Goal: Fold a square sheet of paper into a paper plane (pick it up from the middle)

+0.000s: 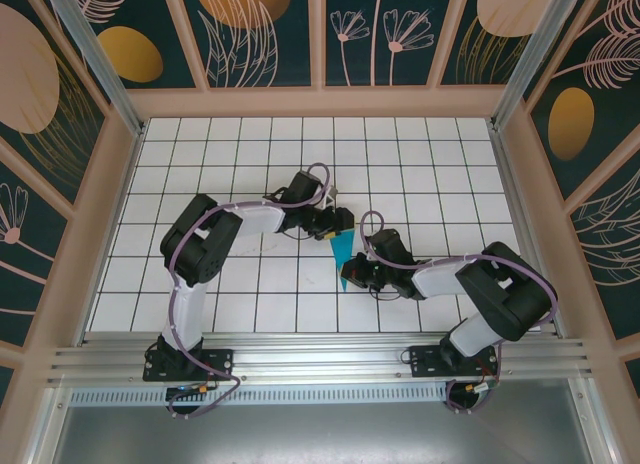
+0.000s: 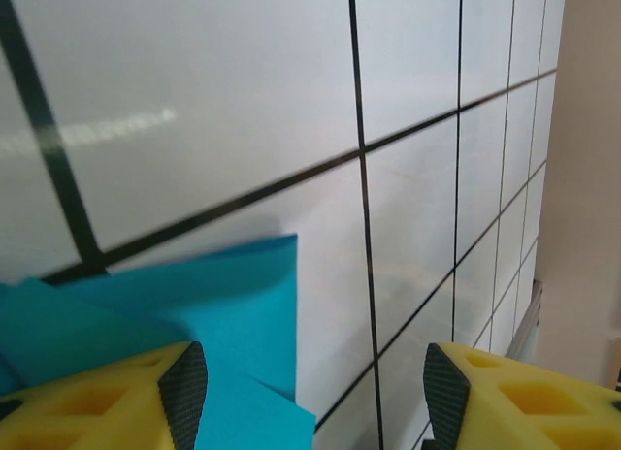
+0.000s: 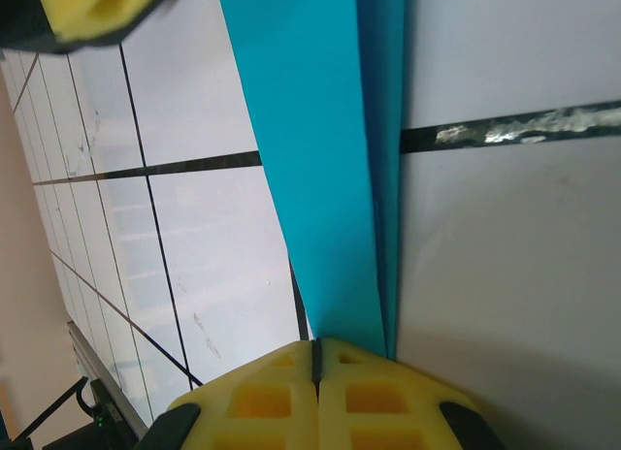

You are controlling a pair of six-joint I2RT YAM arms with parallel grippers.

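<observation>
The square sheet of paper point(image 1: 343, 252) lies on the white grid table, folded into a slim teal dart with layered creases, broad at the far end and narrowing toward me. My left gripper point(image 1: 335, 225) hovers at its broad end with jaws open point(image 2: 315, 400); the paper point(image 2: 223, 295) reaches under the left finger point(image 2: 182, 392) and none of it sits between the pads. My right gripper point(image 1: 352, 276) is at the narrow end, jaws nearly shut on it. The teal strip point(image 3: 310, 159) runs under its right finger, with paper in the seam.
The white tiled table point(image 1: 230, 164) extends on all sides, ringed by a wooden frame point(image 1: 320, 102) and patterned walls. The table's far edge and frame point(image 2: 582, 178) stand to the right in the left wrist view. A yellow finger of the left gripper point(image 3: 97, 9) juts in over the paper's broad end.
</observation>
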